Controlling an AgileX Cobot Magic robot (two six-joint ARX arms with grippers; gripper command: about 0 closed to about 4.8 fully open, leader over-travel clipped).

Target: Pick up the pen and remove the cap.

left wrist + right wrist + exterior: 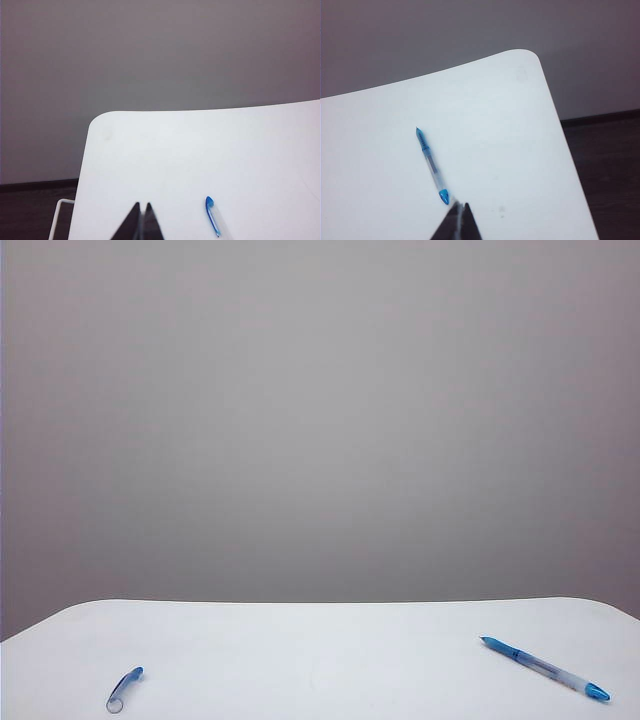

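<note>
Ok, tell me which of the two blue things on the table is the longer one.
The pen, lying near the table's right edge, below the shut right gripper. Its pointed blue tip sets it apart from the short cap at the left, near the shut left gripper.

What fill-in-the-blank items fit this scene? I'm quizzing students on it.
1. In the exterior view, the pen lies on the table toward its ____ side.
2. The cap is ____ the pen, lying far from it.
3. The left gripper and right gripper are both ____, holding nothing.

Missing words: right; off; shut
</note>
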